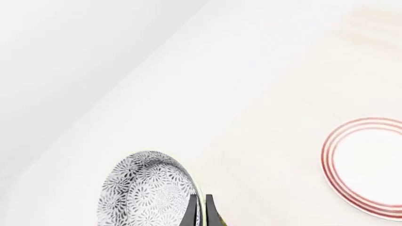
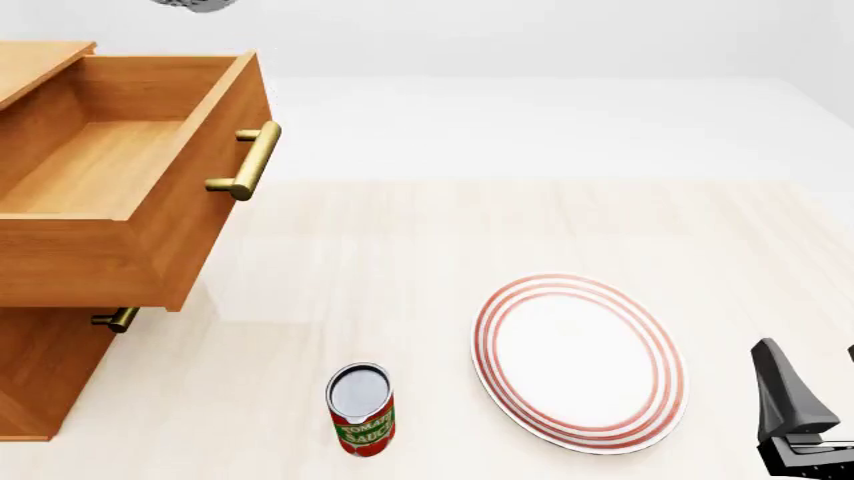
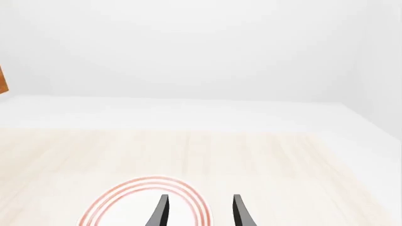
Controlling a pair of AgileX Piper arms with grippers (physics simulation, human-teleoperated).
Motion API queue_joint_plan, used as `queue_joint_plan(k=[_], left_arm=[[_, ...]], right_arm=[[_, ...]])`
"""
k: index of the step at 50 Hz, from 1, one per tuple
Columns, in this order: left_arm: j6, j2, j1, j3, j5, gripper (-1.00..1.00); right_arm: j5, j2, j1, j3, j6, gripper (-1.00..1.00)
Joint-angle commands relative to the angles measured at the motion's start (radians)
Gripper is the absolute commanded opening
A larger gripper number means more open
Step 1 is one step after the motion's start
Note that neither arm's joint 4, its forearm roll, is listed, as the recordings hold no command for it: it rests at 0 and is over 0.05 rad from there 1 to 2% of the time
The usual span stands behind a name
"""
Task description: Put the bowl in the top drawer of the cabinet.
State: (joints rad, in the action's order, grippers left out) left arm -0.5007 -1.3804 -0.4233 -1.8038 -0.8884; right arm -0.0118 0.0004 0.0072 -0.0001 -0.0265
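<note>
The bowl (image 1: 148,190), white with a dense dark floral speckle, hangs in the air in the left wrist view. My left gripper (image 1: 200,212) is shut on its rim, one finger inside and one outside. In the front view only a speckled sliver of the bowl (image 2: 195,4) shows at the top edge, above the back of the top drawer (image 2: 200,210). That drawer is pulled open from the wooden cabinet (image 2: 40,390), its inside bare, its brass handle (image 2: 251,160) facing right. My right gripper (image 3: 199,212) stands open and holds nothing, low at the right (image 2: 811,385).
A flat white plate with red rings (image 2: 577,362) lies on the table beside the right gripper. A tomato sauce can (image 2: 360,408) stands near the front, left of the plate. The lower drawer's small brass handle (image 2: 118,320) pokes out under the open drawer.
</note>
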Motion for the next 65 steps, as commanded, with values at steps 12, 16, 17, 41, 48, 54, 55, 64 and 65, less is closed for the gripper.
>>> queue_joint_plan(k=[12,16,17,41,48,54,55,64,65], left_arm=[[-0.013,0.095,0.199,0.207,0.103,-1.00],[-0.013,0.108,0.222,0.214,0.097,-1.00],[-0.011,0.113,0.234,0.221,0.097,-1.00],[0.036,0.155,0.290,0.423,0.201,-1.00],[0.044,0.154,0.296,0.488,0.242,-1.00],[0.051,0.152,0.300,0.541,0.275,-1.00],[0.051,0.152,0.300,0.541,0.275,-1.00],[0.046,0.142,0.319,0.574,0.299,-1.00],[0.049,0.142,0.319,0.577,0.301,-1.00]], right_arm=[[-0.003,0.000,-0.001,0.000,-0.005,1.00],[-0.004,0.000,-0.001,0.000,-0.005,1.00],[-0.004,0.000,-0.001,0.000,-0.005,1.00],[-0.004,0.000,0.000,0.000,-0.006,1.00],[-0.006,0.000,0.000,0.000,-0.008,1.00],[-0.004,0.000,0.000,0.000,-0.007,1.00],[-0.004,0.000,0.000,0.000,-0.007,1.00],[-0.005,0.000,-0.001,0.000,-0.007,1.00],[-0.006,0.000,-0.002,0.000,-0.008,1.00]])
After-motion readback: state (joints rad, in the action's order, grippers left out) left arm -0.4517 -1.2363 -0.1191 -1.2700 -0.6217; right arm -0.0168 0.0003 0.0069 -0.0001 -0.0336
